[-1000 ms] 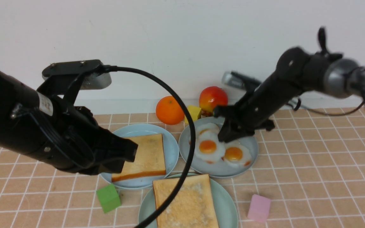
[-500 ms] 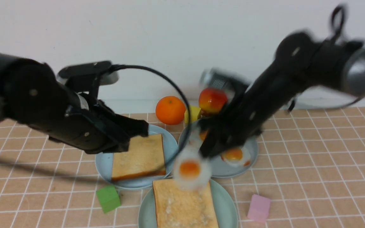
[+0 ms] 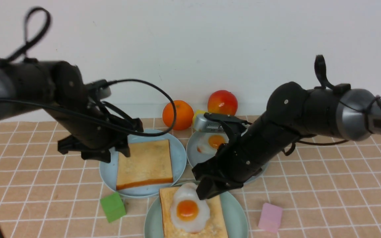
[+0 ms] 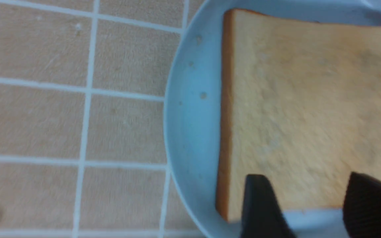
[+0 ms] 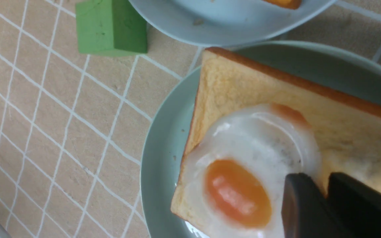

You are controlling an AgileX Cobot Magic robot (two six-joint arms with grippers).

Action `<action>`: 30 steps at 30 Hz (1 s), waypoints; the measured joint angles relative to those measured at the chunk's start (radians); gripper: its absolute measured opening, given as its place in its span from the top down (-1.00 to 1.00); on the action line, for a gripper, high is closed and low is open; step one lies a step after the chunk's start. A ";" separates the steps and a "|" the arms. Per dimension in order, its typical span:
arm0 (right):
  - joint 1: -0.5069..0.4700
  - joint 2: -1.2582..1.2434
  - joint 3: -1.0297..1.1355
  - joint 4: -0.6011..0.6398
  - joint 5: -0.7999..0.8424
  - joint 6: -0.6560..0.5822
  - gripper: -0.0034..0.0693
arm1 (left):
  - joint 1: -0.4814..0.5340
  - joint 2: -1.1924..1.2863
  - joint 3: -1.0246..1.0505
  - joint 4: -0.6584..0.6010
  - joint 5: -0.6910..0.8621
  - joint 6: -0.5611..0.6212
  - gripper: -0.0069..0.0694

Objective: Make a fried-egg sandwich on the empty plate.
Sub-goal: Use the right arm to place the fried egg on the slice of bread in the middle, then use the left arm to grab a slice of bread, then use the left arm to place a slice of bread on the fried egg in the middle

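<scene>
The mint-green plate [image 3: 236, 206] at the front holds a toast slice [image 3: 216, 219] with a fried egg [image 3: 187, 209] lying on it. My right gripper [image 3: 205, 191] is shut on the egg's rim at its far right side. In the right wrist view the egg [image 5: 243, 185], the toast [image 5: 243, 86], the plate [image 5: 157, 158] and the gripper [image 5: 324, 190] all show. A second toast [image 3: 146, 162] lies on the sky-blue plate [image 3: 177, 155]. My left gripper [image 3: 117, 152] hovers open over its left edge, as the left wrist view [image 4: 306, 178] shows above the toast [image 4: 309, 99].
The grey-blue plate [image 3: 192, 152] behind holds another egg [image 3: 212, 142]; my right arm hides the rest of it. An orange [image 3: 178, 114], an apple [image 3: 222, 102] and a yellow block [image 3: 197, 115] stand by the wall. A green block [image 3: 112, 206] and a pink block [image 3: 270, 216] flank the mint plate.
My right gripper has carried one egg from the grey-blue plate forward and set it down on the toast on the mint plate. My left arm has swung back and to the left, over the second toast's left edge.
</scene>
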 joint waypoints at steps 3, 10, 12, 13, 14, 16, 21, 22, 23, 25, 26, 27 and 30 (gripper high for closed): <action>0.000 -0.018 0.000 0.000 0.002 -0.003 0.15 | 0.000 0.051 -0.005 -0.002 -0.030 0.012 -0.24; 0.000 -0.119 0.000 0.000 0.077 -0.003 -0.27 | 0.000 0.139 -0.005 -0.042 -0.084 0.070 -0.14; 0.000 -0.156 0.000 0.000 0.101 -0.003 -0.28 | 0.000 0.149 -0.011 -0.046 -0.085 0.074 -0.05; 0.000 -0.182 0.000 0.000 0.114 -0.003 -0.28 | 0.000 0.152 -0.014 -0.046 -0.084 0.075 0.00; 0.000 -0.192 0.000 0.000 0.116 -0.003 -0.28 | 0.000 0.152 -0.014 -0.046 -0.084 0.076 0.01; 0.000 -0.248 0.000 0.000 0.140 -0.003 -0.25 | 0.000 0.154 -0.015 -0.043 -0.078 0.091 0.20; 0.000 -0.353 0.000 -0.001 0.170 -0.003 -0.11 | 0.005 0.137 -0.016 -0.026 -0.059 0.102 0.67; 0.000 -0.370 0.000 -0.003 0.178 -0.003 -0.09 | 0.006 0.126 -0.016 -0.026 -0.052 0.103 0.75; 0.000 -0.390 0.000 -0.006 0.185 -0.003 -0.04 | 0.006 0.111 -0.014 -0.026 -0.042 0.103 0.80; 0.000 -0.431 0.000 -0.025 0.207 -0.003 0.05 | 0.006 0.063 -0.014 -0.032 -0.018 0.103 0.81; 0.000 -0.434 0.000 -0.028 0.210 -0.003 0.06 | 0.006 0.051 -0.014 -0.033 -0.016 0.103 0.81; 0.000 -0.450 0.000 -0.038 0.219 -0.003 0.10 | 0.006 0.024 -0.011 -0.045 -0.008 0.104 0.81; 0.000 -0.485 0.001 -0.085 0.233 -0.001 0.24 | -0.011 -0.096 0.018 -0.115 0.011 0.130 0.81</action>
